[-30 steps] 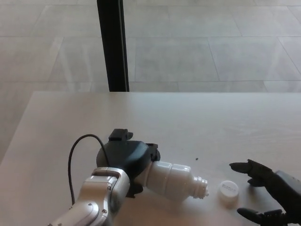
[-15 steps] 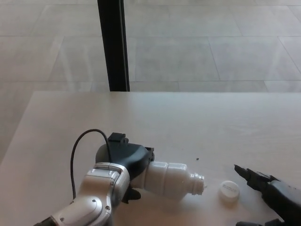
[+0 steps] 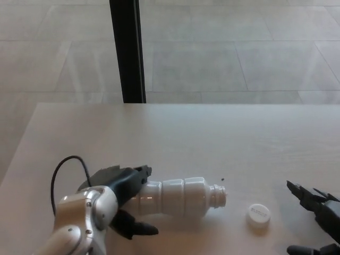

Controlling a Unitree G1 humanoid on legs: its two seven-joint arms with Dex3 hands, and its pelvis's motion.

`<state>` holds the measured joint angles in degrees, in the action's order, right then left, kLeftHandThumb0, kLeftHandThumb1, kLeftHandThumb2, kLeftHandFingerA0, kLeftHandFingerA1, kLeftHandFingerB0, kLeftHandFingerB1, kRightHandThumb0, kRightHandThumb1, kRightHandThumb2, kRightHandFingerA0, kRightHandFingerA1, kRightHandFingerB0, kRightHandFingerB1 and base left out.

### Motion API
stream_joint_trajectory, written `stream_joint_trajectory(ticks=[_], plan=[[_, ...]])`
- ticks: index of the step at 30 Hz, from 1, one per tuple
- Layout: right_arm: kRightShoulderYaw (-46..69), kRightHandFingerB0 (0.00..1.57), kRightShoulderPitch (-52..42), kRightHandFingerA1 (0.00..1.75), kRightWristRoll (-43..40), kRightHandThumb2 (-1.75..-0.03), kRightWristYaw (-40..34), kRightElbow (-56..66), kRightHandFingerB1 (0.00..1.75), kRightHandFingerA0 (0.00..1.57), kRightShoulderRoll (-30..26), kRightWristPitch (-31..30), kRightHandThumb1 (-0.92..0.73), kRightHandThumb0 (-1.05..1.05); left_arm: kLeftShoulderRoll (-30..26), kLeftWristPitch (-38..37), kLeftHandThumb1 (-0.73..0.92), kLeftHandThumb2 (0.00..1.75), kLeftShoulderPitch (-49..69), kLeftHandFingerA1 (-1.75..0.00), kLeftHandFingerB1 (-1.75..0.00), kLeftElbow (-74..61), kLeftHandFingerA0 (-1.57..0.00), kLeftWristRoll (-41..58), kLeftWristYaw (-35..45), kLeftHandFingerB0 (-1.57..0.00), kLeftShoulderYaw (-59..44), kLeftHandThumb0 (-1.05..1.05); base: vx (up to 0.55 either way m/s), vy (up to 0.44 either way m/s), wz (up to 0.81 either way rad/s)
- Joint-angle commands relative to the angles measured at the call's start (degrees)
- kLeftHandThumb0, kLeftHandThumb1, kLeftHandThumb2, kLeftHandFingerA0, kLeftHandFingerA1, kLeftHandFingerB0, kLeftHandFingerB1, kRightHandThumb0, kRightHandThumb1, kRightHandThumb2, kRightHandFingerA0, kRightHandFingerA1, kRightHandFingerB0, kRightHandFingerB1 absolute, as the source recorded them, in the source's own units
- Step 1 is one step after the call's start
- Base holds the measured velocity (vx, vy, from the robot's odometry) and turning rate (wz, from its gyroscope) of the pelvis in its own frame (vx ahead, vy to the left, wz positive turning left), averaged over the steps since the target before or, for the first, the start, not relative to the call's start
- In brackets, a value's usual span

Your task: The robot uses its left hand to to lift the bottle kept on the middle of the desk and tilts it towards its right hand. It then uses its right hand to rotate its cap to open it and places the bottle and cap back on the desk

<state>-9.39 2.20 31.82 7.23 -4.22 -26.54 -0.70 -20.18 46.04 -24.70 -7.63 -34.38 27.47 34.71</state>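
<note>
Pale wooden desk (image 3: 212, 133), light tiled floor beyond its far edge, one black post (image 3: 126, 50) standing behind it. Bottle (image 3: 178, 197): white, ribbed, lying on its side on the desk in the near-middle area, open neck pointing toward the robot's right. Cap (image 3: 258, 214): white, off the bottle, resting flat on the desk just beside the neck but not touching it. Left hand (image 3: 119, 196): at the bottle's base end, fingers spread, one above and one below the base; they look loosened around it rather than clamped, though contact at the base cannot be ruled out. Right hand (image 3: 316, 218): near-right corner, fingers apart, empty, well clear of the cap. Judgement: uncapping done, both parts are down, so only withdrawal is left. Risks: the bottle is round and on its side, so a finger dragging along the base as the left hand pulls away could roll it or spin the neck into the cap and knock that aside. A sweep by the right hand could also flick the light cap off the near edge. Contents: the bottle wall is opaque, so nothing can be seen inside; no liquid shows at the mouth or on the desk. If anything is in it, an open neck lying level would let it run out.
</note>
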Motion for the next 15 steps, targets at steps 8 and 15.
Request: stream_joint_trajectory(ticks=[8, 15], plan=[[10.46, 0.00, -3.07, 0.09, -6.26, -0.95, 1.71, 4.89, 0.00, 0.00, -3.34, -1.27, -0.58, -1.03, 8.43, -9.46, 0.82, 0.65, 17.23, 0.00, 0.00, -6.21, 0.00, 15.29, -7.56, 0.00, -29.88, -1.02, 0.00, 0.000, 0.00], [26.24, 0.09, -5.49, 0.00, -17.93, -0.91, 4.32, 4.02, 0.01, 0.00, -5.38, 0.24, -0.60, -1.02, 15.06, -14.09, 0.92, 0.67, 25.26, 0.00, 0.00, -7.65, 0.00, 31.34, -5.12, 0.00, -55.55, -0.90, 0.00, 0.000, 0.00]])
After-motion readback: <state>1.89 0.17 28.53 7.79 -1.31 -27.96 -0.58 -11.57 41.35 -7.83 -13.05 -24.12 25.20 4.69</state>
